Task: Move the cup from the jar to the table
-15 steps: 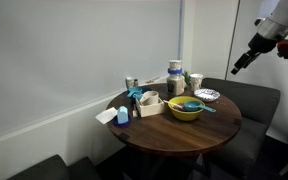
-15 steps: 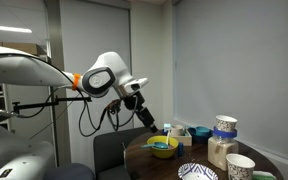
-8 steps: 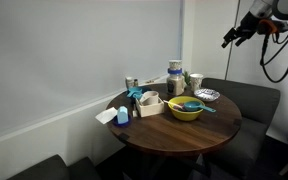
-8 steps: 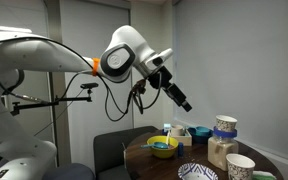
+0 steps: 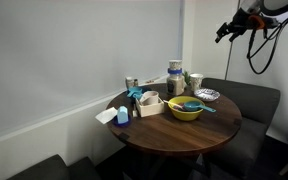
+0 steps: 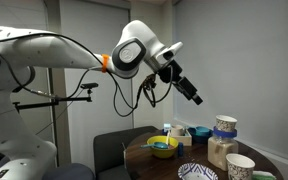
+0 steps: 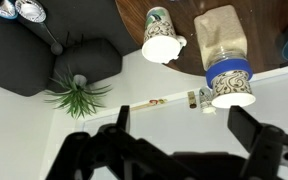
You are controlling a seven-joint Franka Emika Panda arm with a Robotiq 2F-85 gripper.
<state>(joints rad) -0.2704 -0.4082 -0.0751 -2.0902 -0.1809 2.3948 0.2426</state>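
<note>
Lifted higher, the gripper [image 6: 196,97] gapes empty; every view shows this, above the cup [image 7: 231,88].

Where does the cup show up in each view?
Exterior view: cup near centre, on top of the jar.
Exterior view: lower right, on top of the jar.
Wrist view: right of centre, capping the jar.
Shared landmark: the jar.

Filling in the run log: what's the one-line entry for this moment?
stage: pre-grasp | gripper: jaws open, empty, high, apart from cup | cup: on jar, untouched
</note>
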